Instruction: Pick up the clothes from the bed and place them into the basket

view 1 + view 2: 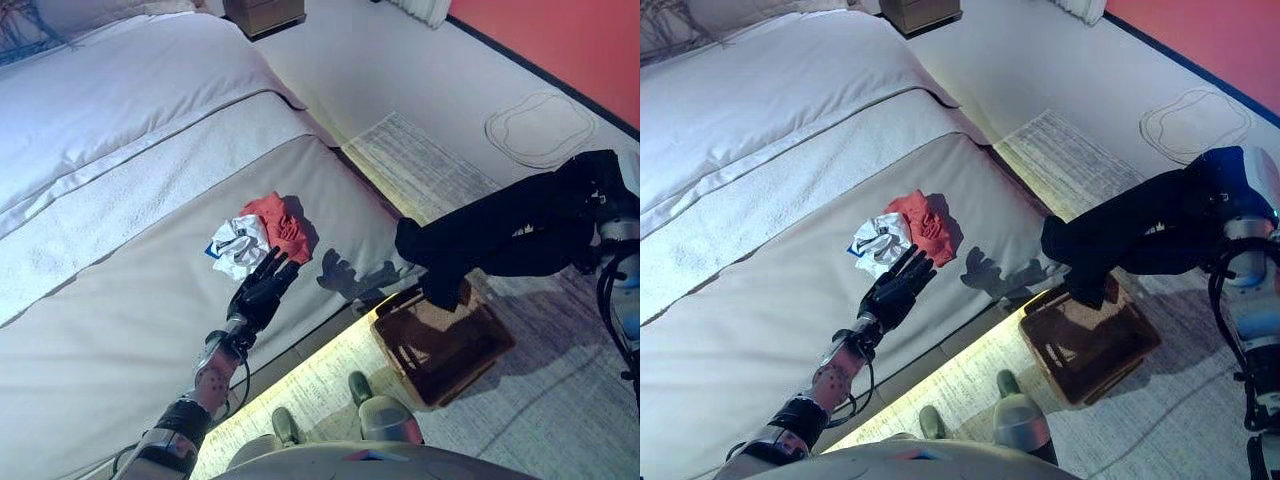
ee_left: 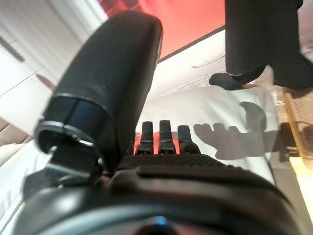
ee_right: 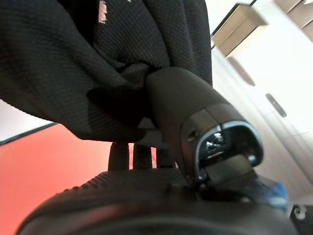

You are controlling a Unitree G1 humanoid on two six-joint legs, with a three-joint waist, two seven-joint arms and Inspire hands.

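The basket sits on the rug just beside the bed. The right hand has its fingers and thumb curled round a black garment, which drapes from the arm and hangs with its lower end over the basket's rim. To do this drop well, the bulk should probably be carried over the basket's middle and lowered before the fingers let go, so no cloth trails outside. On the bed, the left hand hovers with straight, spread fingers, holding nothing, just short of a white garment touching a red garment beyond it
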